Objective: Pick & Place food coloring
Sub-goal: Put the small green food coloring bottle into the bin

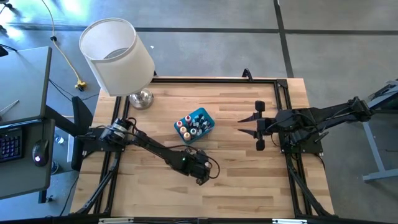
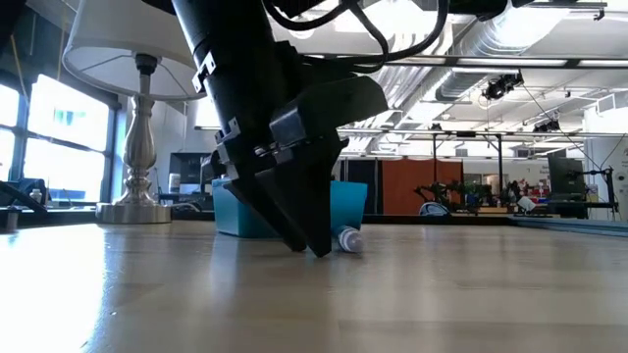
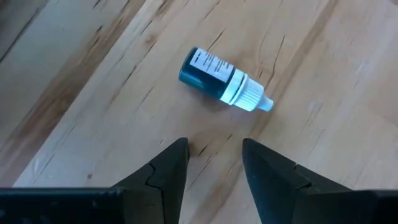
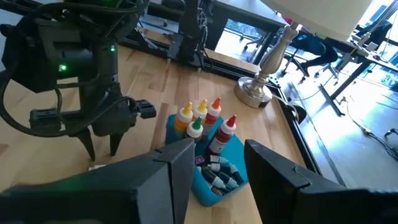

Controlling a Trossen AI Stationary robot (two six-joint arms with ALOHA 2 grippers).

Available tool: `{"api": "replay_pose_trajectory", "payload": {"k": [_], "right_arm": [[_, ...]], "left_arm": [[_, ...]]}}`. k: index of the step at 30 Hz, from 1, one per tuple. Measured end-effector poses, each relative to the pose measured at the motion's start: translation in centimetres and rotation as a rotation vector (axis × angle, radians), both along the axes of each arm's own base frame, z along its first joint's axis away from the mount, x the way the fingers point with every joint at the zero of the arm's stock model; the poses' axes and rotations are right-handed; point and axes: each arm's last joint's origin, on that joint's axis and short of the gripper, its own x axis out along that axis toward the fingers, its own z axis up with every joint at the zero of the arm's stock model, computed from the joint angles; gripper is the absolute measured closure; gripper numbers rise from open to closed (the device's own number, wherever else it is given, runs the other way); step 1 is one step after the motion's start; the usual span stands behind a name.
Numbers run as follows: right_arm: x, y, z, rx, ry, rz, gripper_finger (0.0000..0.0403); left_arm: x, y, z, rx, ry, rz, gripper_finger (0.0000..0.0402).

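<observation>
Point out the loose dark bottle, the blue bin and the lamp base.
dark bottle (image 3: 208,70), left wrist view, on its labelled body.
blue bin (image 1: 209,122), high view, on its rim.
lamp base (image 1: 141,99), high view, on the metal foot.

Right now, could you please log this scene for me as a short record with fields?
left gripper: open, fingertips down near the table, just short of the loose bottle
loose bottle: dark teal, white cap, lying on its side on the table
bin: teal-blue, holds upright food coloring bottles with red, yellow and green caps
right gripper: open, waiting beside the bin
lamp: behind the bin
</observation>
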Motion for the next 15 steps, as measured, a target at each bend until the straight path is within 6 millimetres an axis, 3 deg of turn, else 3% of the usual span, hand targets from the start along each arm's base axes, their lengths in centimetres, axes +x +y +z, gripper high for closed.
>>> {"api": "replay_pose_trajectory", "payload": {"k": [5, 10, 15], "right_arm": [[0.0, 0.0, -0.1, -0.001, 0.007, 0.003, 0.0268], [0.0, 0.0, -0.1, -0.002, 0.015, 0.003, 0.0268], [0.0, 0.0, -0.1, -0.002, 0.015, 0.003, 0.0268]], "left_arm": [[0.3, -0.1, 0.3, -0.016, -0.014, 0.012, 0.0250], [1.1, 0.0, 1.0, -0.112, -0.072, 0.170, 0.0250], [1.8, -0.6, 2.0, -0.231, -0.084, 0.144, 0.0250]]}}
